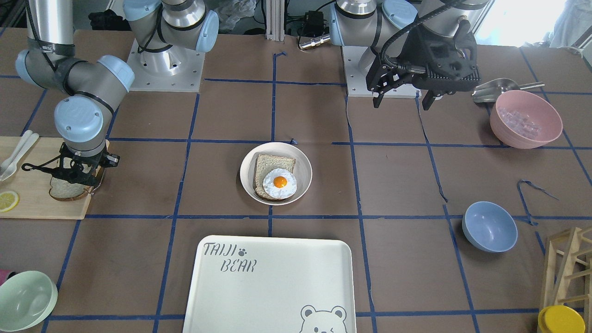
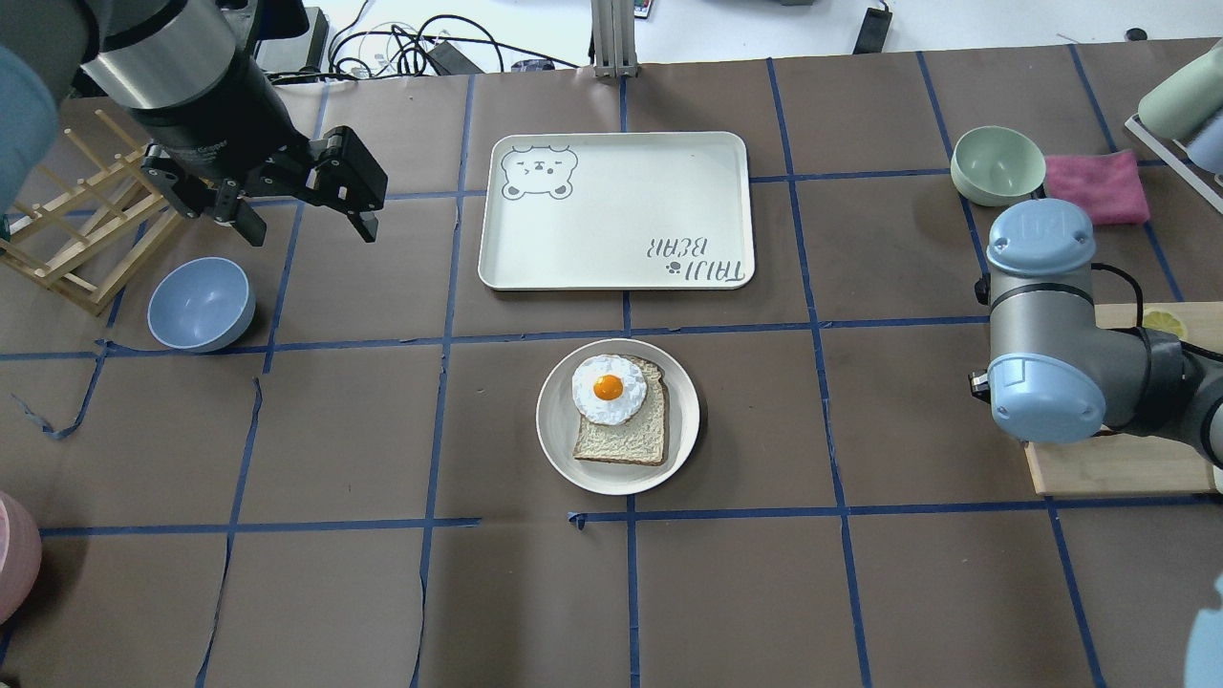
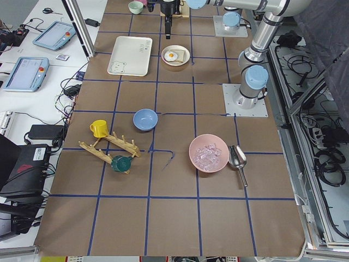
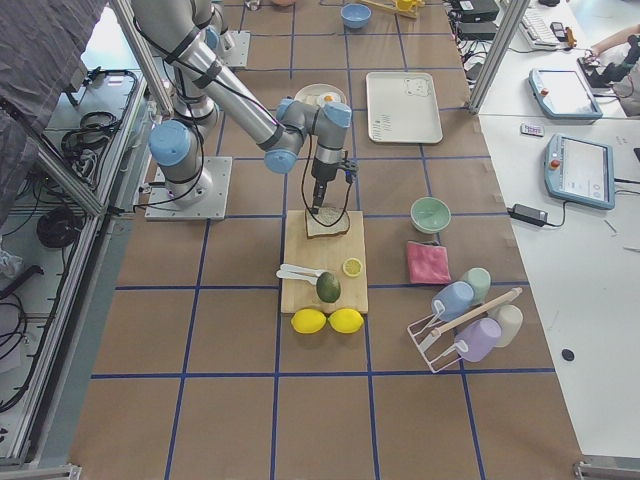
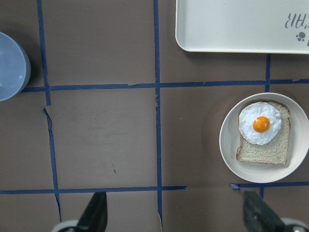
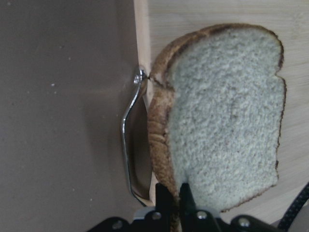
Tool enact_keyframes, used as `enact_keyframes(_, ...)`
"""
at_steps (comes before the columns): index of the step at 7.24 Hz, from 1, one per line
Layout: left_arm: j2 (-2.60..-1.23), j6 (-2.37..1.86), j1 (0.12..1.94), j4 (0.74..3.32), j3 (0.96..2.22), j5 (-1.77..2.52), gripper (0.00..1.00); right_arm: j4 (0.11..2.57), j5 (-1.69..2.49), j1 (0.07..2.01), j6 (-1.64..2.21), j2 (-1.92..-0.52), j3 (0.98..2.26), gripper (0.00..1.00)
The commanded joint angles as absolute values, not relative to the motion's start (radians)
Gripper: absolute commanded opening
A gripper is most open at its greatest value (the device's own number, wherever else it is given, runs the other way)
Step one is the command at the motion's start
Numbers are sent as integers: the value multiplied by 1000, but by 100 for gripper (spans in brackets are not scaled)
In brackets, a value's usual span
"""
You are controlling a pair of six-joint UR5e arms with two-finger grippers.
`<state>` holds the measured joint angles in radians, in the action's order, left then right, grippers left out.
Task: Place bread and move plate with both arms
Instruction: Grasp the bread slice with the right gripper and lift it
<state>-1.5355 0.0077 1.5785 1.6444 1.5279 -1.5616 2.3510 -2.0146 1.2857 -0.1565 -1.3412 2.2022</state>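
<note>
Bread point(image 6: 222, 121): pale, porous white crumb, dark brown crust, rounded top. It sits at the edge of the wooden cutting board point(image 1: 37, 199). Right end effector point(image 6: 174, 198) is pinched closed on the slice's crust edge. Left end effector point(image 2: 311, 232) hangs above the worktop point(image 2: 860, 592), fingers spread wide, gripping nothing. Plate point(image 2: 554, 430) is mid-worktop, well apart from both.

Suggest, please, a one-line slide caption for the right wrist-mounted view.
Right gripper pinches the dark-crusted bread by its crust at the edge of the wooden board.
</note>
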Motion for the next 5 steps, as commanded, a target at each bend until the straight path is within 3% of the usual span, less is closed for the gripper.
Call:
enact_keyframes(1, -1536, 8, 1578, 1644, 1528, -1562, 100, 2332, -2000, 1290, -167, -1353, 2192, 0)
enact_keyframes(2, -1536, 9, 1578, 1644, 1528, -1562, 100, 2310, -1965, 1293, -176, -1368, 2166, 0)
enact_keyframes(5, -1536, 9, 1578, 1644, 1528, -1562, 100, 2015, -1905, 1420, -135, -1397, 1921, 0)
